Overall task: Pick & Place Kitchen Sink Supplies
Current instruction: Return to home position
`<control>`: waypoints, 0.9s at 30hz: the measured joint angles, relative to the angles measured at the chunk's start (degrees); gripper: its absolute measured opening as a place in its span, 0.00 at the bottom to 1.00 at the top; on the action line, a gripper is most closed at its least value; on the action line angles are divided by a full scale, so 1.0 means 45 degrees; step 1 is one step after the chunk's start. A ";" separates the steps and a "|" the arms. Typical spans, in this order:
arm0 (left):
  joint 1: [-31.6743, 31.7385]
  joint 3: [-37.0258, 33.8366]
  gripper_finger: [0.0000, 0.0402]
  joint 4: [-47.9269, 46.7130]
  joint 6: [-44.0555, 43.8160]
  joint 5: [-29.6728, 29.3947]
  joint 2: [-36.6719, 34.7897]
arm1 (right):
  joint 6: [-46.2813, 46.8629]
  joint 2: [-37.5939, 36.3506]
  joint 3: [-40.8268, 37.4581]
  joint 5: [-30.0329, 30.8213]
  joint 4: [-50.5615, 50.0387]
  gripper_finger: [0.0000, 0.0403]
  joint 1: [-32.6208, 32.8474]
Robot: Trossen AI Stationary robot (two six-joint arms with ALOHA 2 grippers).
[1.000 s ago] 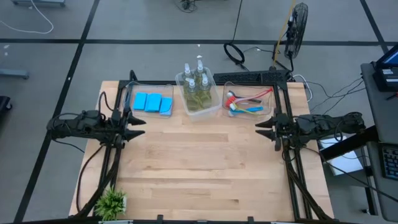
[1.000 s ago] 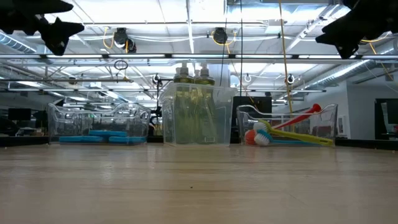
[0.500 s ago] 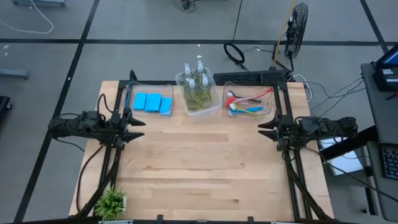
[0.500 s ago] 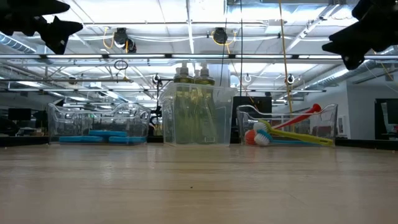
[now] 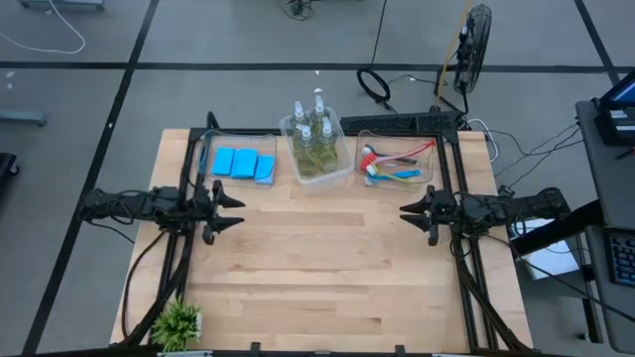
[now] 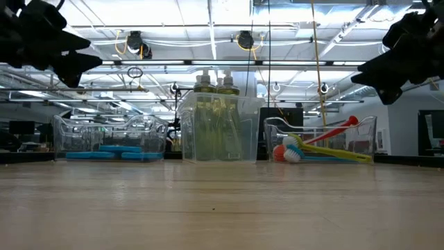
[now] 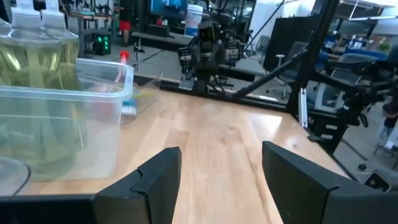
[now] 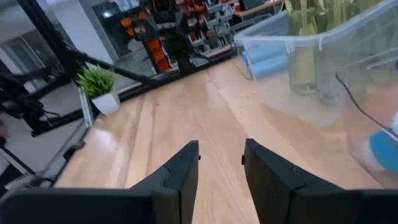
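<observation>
Three clear plastic bins [image 5: 342, 177] stand at the wooden table's [image 5: 317, 268] far edge. The left one holds blue rectangular sponges [image 5: 243, 164], three showing from above. The middle one holds four clear pump-top bottles of yellow-green liquid [image 5: 316, 149]. The right one holds thin long-handled brushes [image 5: 397, 171], too tangled to count. The left gripper [image 5: 238, 210] gapes wide and the right gripper [image 5: 405, 213] is narrowly parted; both are empty.

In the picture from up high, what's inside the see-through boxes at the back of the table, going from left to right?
Blue sponges → little pump bottles of yellow-green liquid → long-handled brushes.
</observation>
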 joint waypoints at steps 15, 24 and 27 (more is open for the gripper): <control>0.0005 -0.0390 0.56 0.0137 0.1127 -0.0236 0.0108 | -0.1122 0.0005 -0.0307 0.0016 0.0366 0.28 -0.0005; 0.0005 -0.0390 0.56 0.0152 0.1088 -0.0236 0.0108 | -0.1122 0.0005 -0.0326 0.0016 0.0361 0.28 -0.0005; 0.0005 -0.0393 0.56 0.0179 0.1088 -0.0241 0.0108 | -0.1122 0.0005 -0.0331 0.0016 0.0356 0.28 -0.0005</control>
